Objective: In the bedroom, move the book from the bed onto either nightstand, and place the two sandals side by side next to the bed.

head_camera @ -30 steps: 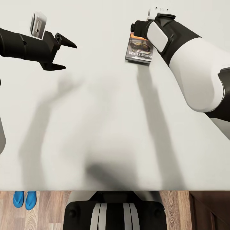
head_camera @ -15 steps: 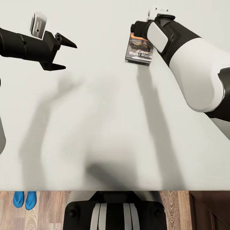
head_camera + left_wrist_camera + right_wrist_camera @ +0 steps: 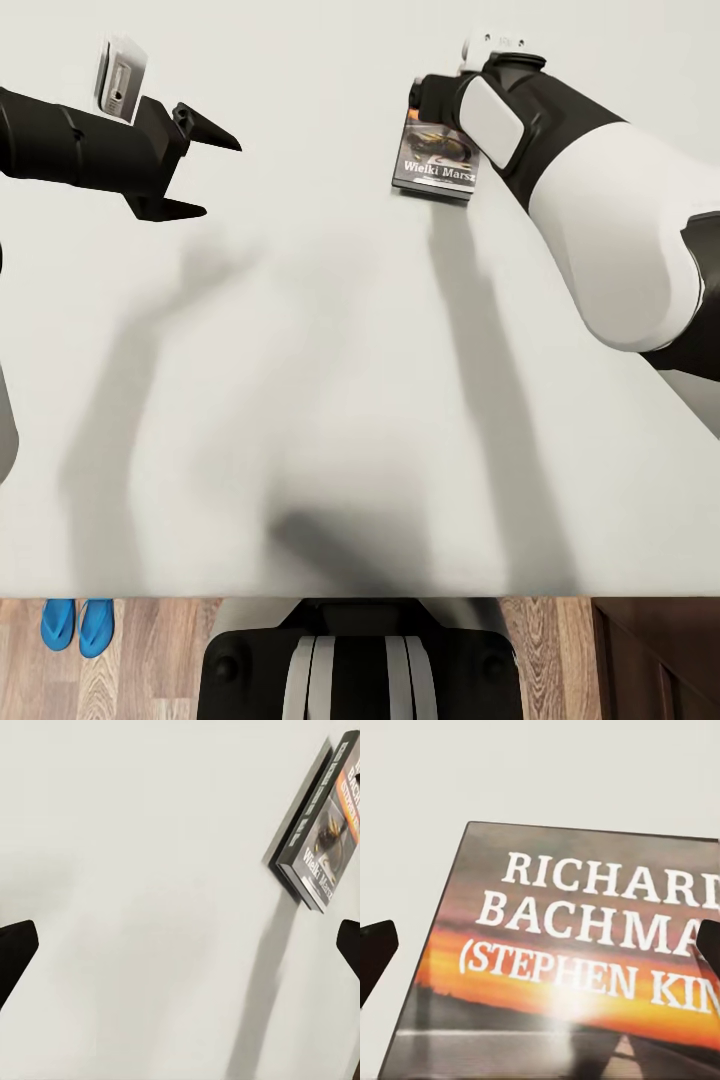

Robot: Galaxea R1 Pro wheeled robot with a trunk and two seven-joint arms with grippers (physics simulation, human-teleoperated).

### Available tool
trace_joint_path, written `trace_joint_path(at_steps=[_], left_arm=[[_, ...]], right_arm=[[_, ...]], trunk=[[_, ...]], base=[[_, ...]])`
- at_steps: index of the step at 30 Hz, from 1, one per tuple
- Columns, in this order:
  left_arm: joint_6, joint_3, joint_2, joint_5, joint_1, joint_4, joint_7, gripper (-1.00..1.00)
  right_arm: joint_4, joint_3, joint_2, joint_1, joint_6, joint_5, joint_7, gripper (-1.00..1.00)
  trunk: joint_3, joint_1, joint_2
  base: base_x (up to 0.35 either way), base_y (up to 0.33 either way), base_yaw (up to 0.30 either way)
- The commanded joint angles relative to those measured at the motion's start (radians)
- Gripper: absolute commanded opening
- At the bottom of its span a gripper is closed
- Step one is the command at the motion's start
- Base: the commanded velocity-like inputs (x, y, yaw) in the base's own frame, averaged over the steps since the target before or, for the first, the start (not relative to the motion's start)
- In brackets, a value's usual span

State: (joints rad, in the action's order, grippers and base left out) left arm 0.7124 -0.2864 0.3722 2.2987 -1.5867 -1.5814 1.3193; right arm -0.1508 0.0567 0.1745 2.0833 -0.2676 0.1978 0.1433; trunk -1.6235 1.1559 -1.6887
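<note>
— Where's the paperback [image 3: 437, 157]?
— Flat on the mattress [image 3: 330, 400]. My right gripper [image 3: 540, 945] straddles it, fingers spread, ready to pinch. Left gripper [image 3: 198, 168] idles agape, aside.

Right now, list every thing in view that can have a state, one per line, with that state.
book: lying flat on the bed, cover up, not gripped.
bed: mattress bare except for the book.
two sandals: on the wood floor, side by side, next to the bed.
left gripper: jaws open, empty, above the mattress.
right gripper: jaws open, poised over the book's cover.
</note>
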Motion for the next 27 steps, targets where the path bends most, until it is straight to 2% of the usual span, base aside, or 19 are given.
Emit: trace_joint_path(at_steps=[1,15,27], left_arm=[[0.009,0.000,0.001,0.004,-0.001,0.000,0.007,1.00],[0.009,0.000,0.001,0.004,-0.001,0.000,0.007,1.00],[0.009,0.000,0.001,0.004,-0.001,0.000,0.008,1.00]], right_arm=[[-0.001,0.006,0.000,0.000,-0.005,0.009,0.006,1.00],[-0.002,0.007,0.000,-0.002,-0.001,0.009,0.005,1.00],[0.000,0.011,0.000,-0.035,-0.010,0.009,0.005,1.00]], trunk=[[0.000,0.000,0.000],[0.000,0.000,0.000],[0.000,0.000,0.000]], base=[[0.000,0.000,0.000],[0.000,0.000,0.000],[0.000,0.000,0.000]])
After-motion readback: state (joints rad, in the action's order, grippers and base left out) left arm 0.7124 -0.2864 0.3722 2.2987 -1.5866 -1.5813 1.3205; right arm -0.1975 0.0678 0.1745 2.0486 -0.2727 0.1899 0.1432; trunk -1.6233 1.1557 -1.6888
